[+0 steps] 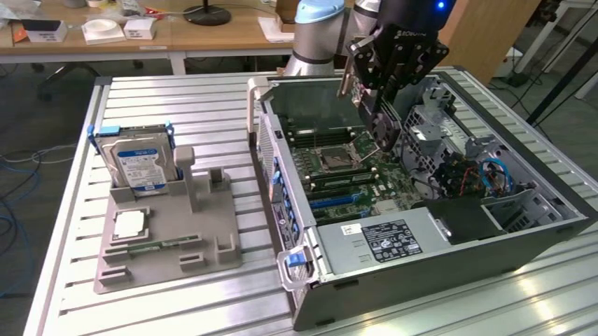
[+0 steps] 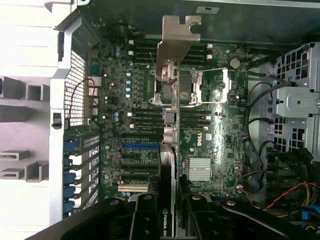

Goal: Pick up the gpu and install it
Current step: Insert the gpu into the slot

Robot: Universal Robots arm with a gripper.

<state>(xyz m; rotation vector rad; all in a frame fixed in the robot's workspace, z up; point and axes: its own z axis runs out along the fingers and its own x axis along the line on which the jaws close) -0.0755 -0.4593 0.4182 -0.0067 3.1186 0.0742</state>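
Over the open computer case point(image 1: 439, 280), our gripper point(image 2: 167, 222) clamps the graphics card point(image 2: 166, 165) edge-on; we should square it with the slots point(image 2: 140, 146) beneath.

the arm point(image 1: 313, 42) has a silver-grey cylindrical link and a light blue joint cap. the black wrist housing point(image 1: 411, 14) carries a blue indicator light. the black gripper point(image 1: 383, 136) has linkage plates and white lettering.

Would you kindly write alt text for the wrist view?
The fingers grip the gpu edge-on over a motherboard inside an open computer case, with its silver bracket at the far end.
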